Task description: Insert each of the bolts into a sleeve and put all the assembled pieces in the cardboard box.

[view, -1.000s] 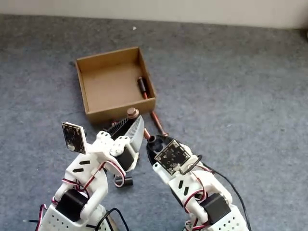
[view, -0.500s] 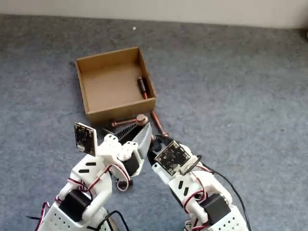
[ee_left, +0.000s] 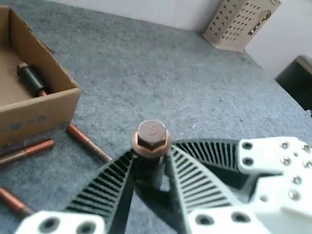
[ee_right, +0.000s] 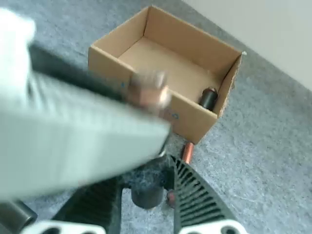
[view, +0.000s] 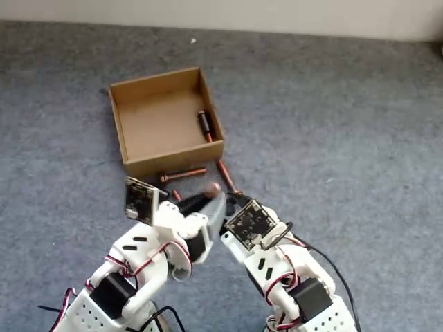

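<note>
My left gripper (ee_left: 151, 158) is shut on a copper bolt (ee_left: 152, 136), its hex head standing up between the ribbed fingers (ee_left: 192, 175). From above, that bolt (view: 212, 188) hangs just in front of the cardboard box (view: 135, 166), close beside my right gripper (view: 232, 202). My right gripper (ee_right: 146, 178) is shut on a black sleeve (ee_right: 146, 195), held upright. The left gripper and its bolt (ee_right: 152, 95) cross just above it. One assembled piece (view: 205, 124) lies inside the box, against its right wall.
Loose copper bolts lie on the grey carpet by the box's front: one (view: 183, 175) along the wall, one (view: 227, 176) off the corner, one (view: 174, 195) near the left arm. A beige perforated container (ee_left: 241, 22) stands far off by the wall.
My left arm has swung right and toward the right gripper, carrying the bolt. A black sleeve seen on the carpet beside it earlier is now covered. The right arm has held still.
</note>
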You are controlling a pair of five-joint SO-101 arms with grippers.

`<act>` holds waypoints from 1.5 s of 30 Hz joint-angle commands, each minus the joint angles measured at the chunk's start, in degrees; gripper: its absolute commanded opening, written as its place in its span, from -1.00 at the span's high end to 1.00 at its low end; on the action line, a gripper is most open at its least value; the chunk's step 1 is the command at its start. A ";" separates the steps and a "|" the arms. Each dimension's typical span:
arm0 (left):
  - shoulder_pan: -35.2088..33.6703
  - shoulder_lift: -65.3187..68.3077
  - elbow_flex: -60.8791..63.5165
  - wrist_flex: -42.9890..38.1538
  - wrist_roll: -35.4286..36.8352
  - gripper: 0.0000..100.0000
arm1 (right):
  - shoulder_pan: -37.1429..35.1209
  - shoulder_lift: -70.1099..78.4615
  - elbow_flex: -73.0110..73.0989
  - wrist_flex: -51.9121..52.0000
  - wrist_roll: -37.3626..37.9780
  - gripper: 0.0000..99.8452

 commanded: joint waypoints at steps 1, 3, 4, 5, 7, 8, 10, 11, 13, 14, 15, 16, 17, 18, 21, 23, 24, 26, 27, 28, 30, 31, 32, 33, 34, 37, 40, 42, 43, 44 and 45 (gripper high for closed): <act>4.97 -0.48 -1.01 5.54 -0.70 0.54 | 1.71 -0.75 -1.45 -1.80 -0.26 0.99; 4.88 -0.48 -1.80 6.33 -0.70 0.53 | 1.71 -0.75 -1.36 -1.80 -0.26 0.99; 4.44 -0.48 -2.42 6.68 -0.70 0.54 | 1.71 -0.75 -1.27 -1.80 -0.26 0.99; 3.47 -0.48 -3.21 6.86 -0.70 0.55 | 1.71 -0.75 -1.27 -1.80 -0.26 0.99; 0.66 -0.48 -4.79 7.12 -0.79 0.57 | 1.71 -0.75 -1.10 -1.80 -0.26 0.99; -1.19 -0.48 -5.58 7.12 -0.97 0.59 | 1.80 -0.75 -1.01 -1.80 -0.26 0.99; -4.88 -0.48 -6.81 7.12 -0.97 0.62 | 1.80 -0.75 -1.01 -1.80 -0.26 0.99; -6.73 -0.48 -7.34 7.12 -1.05 0.65 | 1.80 -0.75 -1.01 -1.80 -0.26 0.99; -10.33 -0.48 -7.69 7.21 -1.14 0.72 | 2.07 -0.75 -1.01 -1.80 -0.26 0.99; -12.00 -0.48 -7.69 7.65 -1.85 0.77 | 2.59 -0.75 -1.01 -1.80 -0.26 0.99; -13.67 -0.57 -7.69 8.09 -3.16 0.82 | 3.21 -0.75 -1.01 -1.80 -0.26 0.99; -15.34 -0.57 -7.52 8.53 -4.57 0.89 | 3.74 -0.75 -1.01 -1.80 -0.26 0.99; -16.92 -0.57 -7.25 8.79 -5.71 0.98 | 4.09 -0.75 -1.01 -1.80 -0.26 0.99; -18.51 -0.57 -7.08 8.88 -6.24 1.00 | 4.18 -0.75 -1.01 -1.80 -0.26 0.99; -23.52 -0.57 -5.85 10.64 -6.59 0.99 | 4.18 -0.75 -1.01 -1.89 -0.26 0.99; -26.59 -0.57 -5.23 11.78 -6.68 0.99 | 4.26 -0.75 -1.01 -2.24 -0.26 0.99; -28.09 -0.57 -4.79 12.22 -6.68 0.99 | 4.26 -0.66 -1.01 -3.30 -0.26 0.99; -30.64 -0.57 -3.47 13.01 -6.68 0.99 | 5.49 -0.66 -0.92 -4.44 -2.37 0.99; -31.60 -0.57 -2.51 13.01 -6.68 0.99 | 6.55 -0.66 -1.27 -4.62 -3.87 0.99; -32.40 -0.57 -1.45 12.92 -6.68 0.99 | 7.60 -0.66 -1.45 -4.53 -5.01 0.99; -33.10 -0.57 0.92 12.84 -6.68 0.99 | 9.45 -0.57 -1.45 -4.35 -6.77 0.99; -33.10 -0.57 2.33 12.84 -6.68 0.99 | 9.98 -0.57 -1.63 -4.35 -7.21 0.99; -32.92 -0.57 3.65 12.84 -6.68 0.99 | 10.07 -0.48 -2.51 -4.53 -7.38 0.99; -32.92 -0.57 4.88 12.84 -6.68 0.99 | 9.98 -0.31 -3.82 -4.53 -7.47 0.99; -33.10 -0.57 5.93 12.84 -6.77 0.99 | 9.89 0.40 -5.14 -4.53 -7.56 0.99; -33.01 -0.57 6.29 12.75 -6.77 0.99 | 8.92 6.73 -12.00 -5.05 -7.74 0.99; -32.92 -0.57 6.29 12.75 -6.77 0.99 | 5.32 18.51 -20.18 -8.48 -7.74 0.98; -33.10 -0.57 6.29 12.75 -6.77 0.99 | 2.95 27.82 -25.36 -11.91 -7.74 0.98; -33.19 -0.57 6.37 12.75 -6.77 0.99 | 2.33 32.40 -27.74 -14.02 -7.65 0.98; -33.19 -0.57 6.55 12.75 -6.77 0.99 | 1.89 37.14 -30.02 -16.40 -7.65 0.98; -33.19 -0.57 6.64 12.75 -6.77 0.99 | 1.89 41.80 -32.13 -19.03 -7.65 0.98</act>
